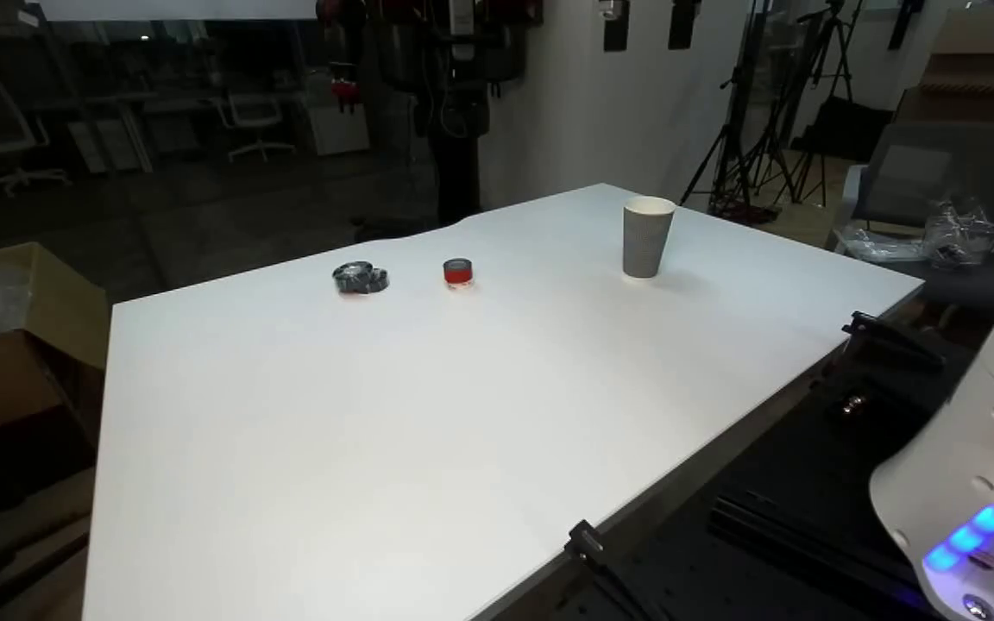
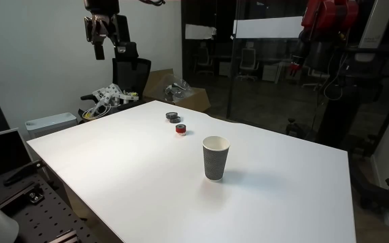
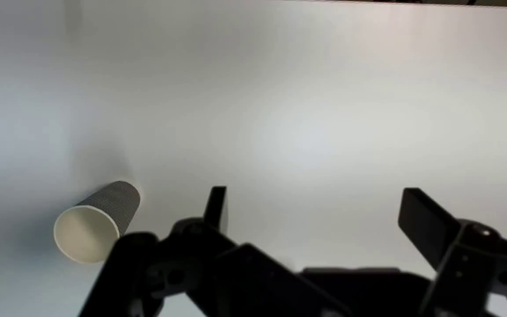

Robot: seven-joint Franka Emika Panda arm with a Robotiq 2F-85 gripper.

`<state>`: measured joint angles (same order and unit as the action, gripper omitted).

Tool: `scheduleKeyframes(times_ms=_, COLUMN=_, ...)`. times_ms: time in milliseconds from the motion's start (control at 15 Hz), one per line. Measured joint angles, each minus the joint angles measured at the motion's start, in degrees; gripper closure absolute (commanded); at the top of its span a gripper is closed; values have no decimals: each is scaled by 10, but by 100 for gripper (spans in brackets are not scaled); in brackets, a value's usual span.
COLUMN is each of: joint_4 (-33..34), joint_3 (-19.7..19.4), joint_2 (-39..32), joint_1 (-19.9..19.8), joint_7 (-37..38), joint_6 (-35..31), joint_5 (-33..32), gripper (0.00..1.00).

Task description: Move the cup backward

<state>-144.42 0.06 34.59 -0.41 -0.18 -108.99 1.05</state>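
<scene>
Nearest the camera in the wrist view, the black gripper is seen along the bottom of the frame; its jaws are set wide apart, with the white table visible between them. In an exterior view the gripper is seen pointed down, high above table level and well apart from the cup.

The cup is recorded in all three views, standing on the table. In the wrist view it is found at lower left, outside the jaws, and its pale interior is shown most fully there; its textured grey wall is shown to full height in both exterior views. Two flat black round objects and a small red object with a dark top are shown in both exterior views only. Three blue lights on the white robot base are shown in an exterior view.

Counted: cup, one; black round objects, two, overlapping in view; red object, one, lying between the cup and the black pair.

Orientation: the cup is upright, wider rim uppermost, narrower base on the table, long axis vertical. In the wrist view it is seen obliquely, mouth turned to the camera, base toward the upper right.
</scene>
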Motion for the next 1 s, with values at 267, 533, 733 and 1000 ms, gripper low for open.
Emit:
scheduleKeyframes(times_ms=267, joint_4=0, joint_3=0, joint_2=0, joint_1=0, joint_7=-1, joint_6=-4, joint_5=0, gripper=0)
scheduleKeyframes(times_ms=533, joint_4=1, joint_3=-13, joint_2=-17, joint_1=8, joint_7=-91, joint_6=-31, joint_5=0, gripper=0)
scheduleKeyframes(times_ms=733, joint_4=9, joint_3=-51, joint_2=-49, joint_1=19, joint_7=-212, joint_6=-34, joint_5=0, gripper=0)
scheduleKeyframes(times_ms=1000, joint_4=23, joint_3=-102, joint_2=-92, joint_1=21, joint_7=-372, joint_6=-34, joint_5=-5, gripper=0)
